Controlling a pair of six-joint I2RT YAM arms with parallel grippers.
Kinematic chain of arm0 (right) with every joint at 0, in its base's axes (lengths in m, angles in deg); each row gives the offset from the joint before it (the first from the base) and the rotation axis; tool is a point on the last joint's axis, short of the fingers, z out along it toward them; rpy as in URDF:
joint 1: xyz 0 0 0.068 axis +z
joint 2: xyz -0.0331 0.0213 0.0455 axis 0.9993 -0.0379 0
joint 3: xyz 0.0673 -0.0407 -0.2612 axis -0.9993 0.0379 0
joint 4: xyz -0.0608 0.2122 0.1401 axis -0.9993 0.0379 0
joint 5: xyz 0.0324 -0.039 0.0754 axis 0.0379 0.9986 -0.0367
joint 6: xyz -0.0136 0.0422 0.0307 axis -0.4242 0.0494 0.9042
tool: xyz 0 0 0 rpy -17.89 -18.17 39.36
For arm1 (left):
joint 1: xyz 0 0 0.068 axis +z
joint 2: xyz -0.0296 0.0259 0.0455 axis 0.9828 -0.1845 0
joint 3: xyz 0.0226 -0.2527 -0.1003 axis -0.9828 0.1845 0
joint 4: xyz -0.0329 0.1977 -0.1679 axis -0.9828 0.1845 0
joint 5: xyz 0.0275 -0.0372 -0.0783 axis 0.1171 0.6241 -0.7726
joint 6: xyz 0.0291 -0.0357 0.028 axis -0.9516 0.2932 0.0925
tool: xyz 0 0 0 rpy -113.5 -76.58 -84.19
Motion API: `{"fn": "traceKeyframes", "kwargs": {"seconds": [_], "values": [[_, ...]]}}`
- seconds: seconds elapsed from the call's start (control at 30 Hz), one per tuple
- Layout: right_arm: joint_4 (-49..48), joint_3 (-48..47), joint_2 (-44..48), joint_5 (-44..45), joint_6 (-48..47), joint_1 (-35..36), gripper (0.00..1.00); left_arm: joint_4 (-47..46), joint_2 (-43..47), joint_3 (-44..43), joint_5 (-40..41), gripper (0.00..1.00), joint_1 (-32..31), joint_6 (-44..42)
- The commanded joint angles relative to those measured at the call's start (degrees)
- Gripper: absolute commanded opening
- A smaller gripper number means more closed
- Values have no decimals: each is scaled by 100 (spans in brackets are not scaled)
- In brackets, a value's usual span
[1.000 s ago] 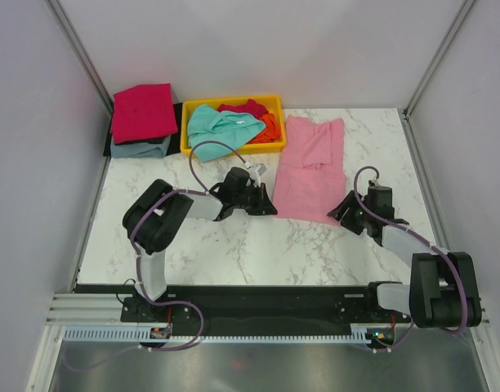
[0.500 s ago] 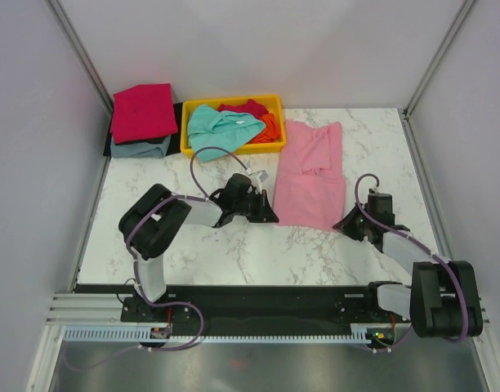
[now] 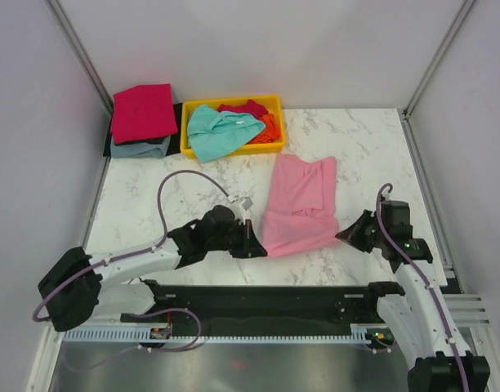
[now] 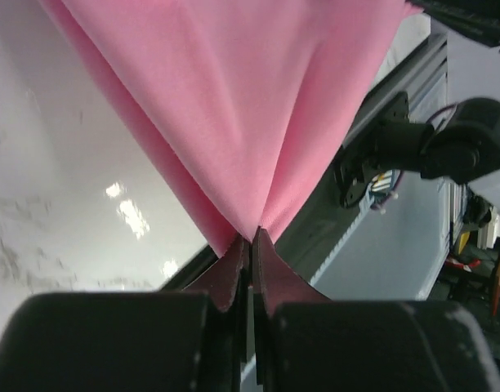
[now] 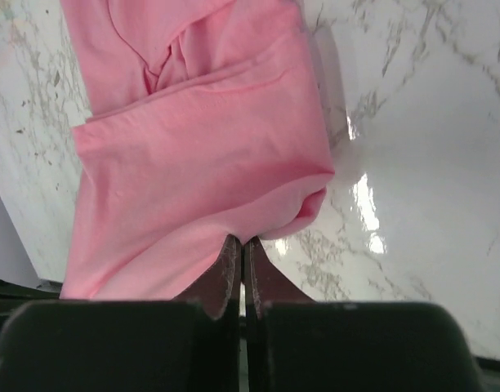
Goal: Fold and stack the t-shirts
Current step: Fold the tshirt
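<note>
Your arms are reaching low over the worktop (image 3: 193,196); left claw (image 3: 256,247) and right claw (image 3: 345,237) are each clamping the pink t-shirt (image 3: 301,200).

Marble table (image 3: 356,139); pink t-shirt (image 3: 299,204); yellow tray (image 3: 266,147)

Right gripper (image 5: 243,245) sits low centre, jaws pressed together w/ no gap, pinching the near edge of the light pink t-shirt (image 5: 193,163). Shirt fans out above & left of the gripper, lying on the white marble table (image 5: 413,122). Just right of the gripper the edge curls into a small rounded fold. Further above the gripper there's a second layer w/ a creased, bunched bit. Marble shows right of the gripper, w/ a couple of glare spots.
</note>
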Motion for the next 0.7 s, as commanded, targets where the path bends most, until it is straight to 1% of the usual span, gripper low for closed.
{"fn": "traceKeyframes", "kwargs": {"seconds": [0.0,0.03,0.1,0.13,0.23,0.33,0.4,0.43,0.5,0.53,0.57,0.6,0.67], "values": [[1300,-363,535,-26,-27,-8,0,963,975,472,379,2,-370,899],[1434,-416,633,-61,0,-7,0,1060,1205,612,484,2,-545,1127],[1802,-582,897,-149,44,-7,0,1438,1574,719,581,2,-687,1330],[1926,-653,985,-167,26,-7,0,1595,1976,797,669,2,-792,1522],[2383,-873,1257,-184,-9,-8,0,2036,2654,868,722,2,-907,1822],[2446,-926,1372,-386,52,-8,0,2492,2929,694,801,2,-907,1920],[2254,-943,1276,-422,79,-8,0,2730,2886,474,933,4,-907,1780],[2183,-978,1215,-370,70,-7,0,2948,2790,195,1064,5,-881,1623],[1938,-1154,916,-211,0,-7,0,3126,2360,-97,1100,8,-785,1455],[1762,-1328,619,-168,-18,-7,0,3283,2028,-403,996,8,-602,1271],[1760,-1417,468,-167,-18,-16,0,3311,2025,-536,908,8,-495,1174],[1543,-1496,302,-176,-26,-8,0,3320,1668,-651,803,7,-381,1086],[1357,-1759,-137,-124,-44,-16,0,3320,1358,-959,547,7,-73,883]]}}
